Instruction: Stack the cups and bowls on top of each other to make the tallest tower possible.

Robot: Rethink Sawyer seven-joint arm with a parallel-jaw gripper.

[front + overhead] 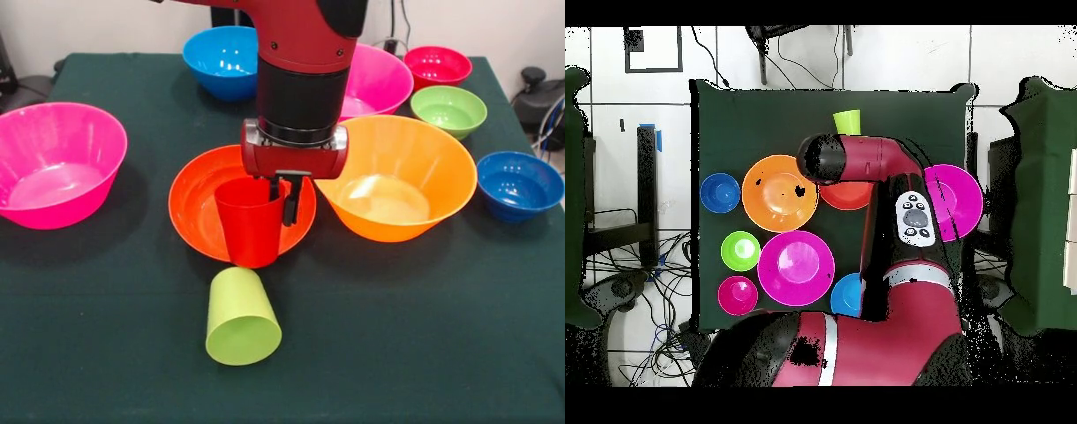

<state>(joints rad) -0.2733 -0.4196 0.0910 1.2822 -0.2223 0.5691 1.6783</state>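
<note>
My gripper (281, 201) is shut on the rim of the red cup (251, 234), with one finger inside and one outside. It holds the cup upright over the front of the medium red-orange bowl (196, 208). The lime green cup (240, 318) lies on its side just in front of that bowl, mouth toward the camera; it also shows in the overhead view (848, 122). The big orange bowl (397, 177) stands empty right beside the red-orange bowl. In the overhead view the arm hides the gripper and the red cup.
A big pink bowl (57, 163) sits at the left, and another pink bowl (380, 84) behind the arm. The light blue bowl (222, 60), small magenta-red bowl (437, 66), green bowl (448, 110) and dark blue bowl (518, 184) stand at the back and right.
</note>
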